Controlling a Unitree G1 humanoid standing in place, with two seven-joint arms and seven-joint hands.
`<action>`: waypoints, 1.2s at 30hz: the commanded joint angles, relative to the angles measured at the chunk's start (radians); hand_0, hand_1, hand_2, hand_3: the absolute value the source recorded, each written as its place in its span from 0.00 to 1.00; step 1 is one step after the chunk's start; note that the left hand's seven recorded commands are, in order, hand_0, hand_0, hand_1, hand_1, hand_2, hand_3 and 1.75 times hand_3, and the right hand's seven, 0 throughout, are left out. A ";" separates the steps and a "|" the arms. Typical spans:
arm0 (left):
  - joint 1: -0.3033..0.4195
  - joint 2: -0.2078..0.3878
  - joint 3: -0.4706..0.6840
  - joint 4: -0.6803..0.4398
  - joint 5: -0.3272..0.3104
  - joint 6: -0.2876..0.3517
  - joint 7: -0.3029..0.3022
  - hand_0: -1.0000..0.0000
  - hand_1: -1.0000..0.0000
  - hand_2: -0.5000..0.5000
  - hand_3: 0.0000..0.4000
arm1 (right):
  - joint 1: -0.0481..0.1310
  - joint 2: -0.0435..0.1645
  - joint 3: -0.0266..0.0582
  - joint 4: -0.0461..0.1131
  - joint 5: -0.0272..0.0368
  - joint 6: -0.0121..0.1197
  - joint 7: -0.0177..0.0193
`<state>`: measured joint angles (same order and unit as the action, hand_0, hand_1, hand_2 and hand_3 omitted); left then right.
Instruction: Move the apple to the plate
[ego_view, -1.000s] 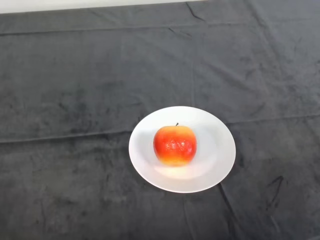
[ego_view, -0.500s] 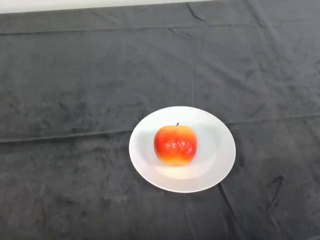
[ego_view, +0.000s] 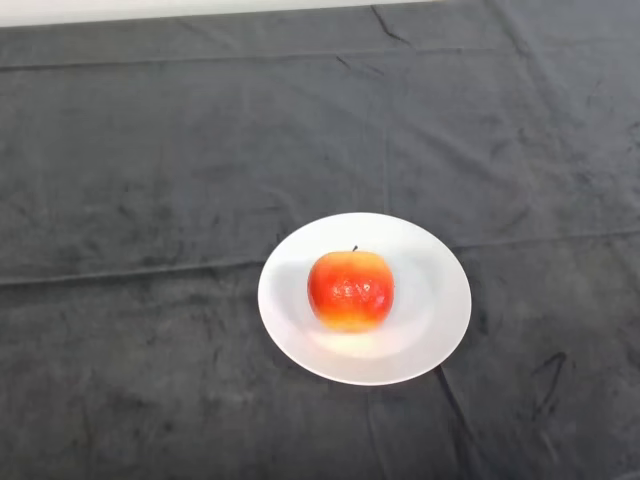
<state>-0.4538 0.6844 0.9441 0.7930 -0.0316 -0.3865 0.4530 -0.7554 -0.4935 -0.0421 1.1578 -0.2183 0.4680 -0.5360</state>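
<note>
A red and yellow apple stands upright, stem up, on a round white plate. The apple sits a little left of the plate's middle. The plate lies on the dark cloth a little right of the middle of the view.
The dark grey cloth covers the table, with creases running across it. The table's far edge shows as a pale strip at the top left.
</note>
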 joint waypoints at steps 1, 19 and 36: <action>-0.049 0.096 -0.036 0.030 -0.018 -0.029 0.012 1.00 1.00 0.50 0.00 | 0.010 -0.007 0.0005 0.029 -0.0015 0.002 -0.0019; -0.043 0.107 -0.080 0.045 -0.045 -0.051 0.006 1.00 1.00 0.50 0.00 | 0.008 -0.007 0.0008 0.034 -0.0012 -0.001 -0.0032; -0.034 0.110 -0.108 0.040 -0.069 -0.050 0.012 1.00 1.00 0.50 0.00 | 0.007 -0.007 0.0012 0.036 -0.0007 -0.002 -0.0037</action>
<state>-0.4546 0.7102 0.8414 0.7947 -0.0936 -0.4142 0.4603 -0.7556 -0.4935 -0.0426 1.1651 -0.2182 0.4644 -0.5361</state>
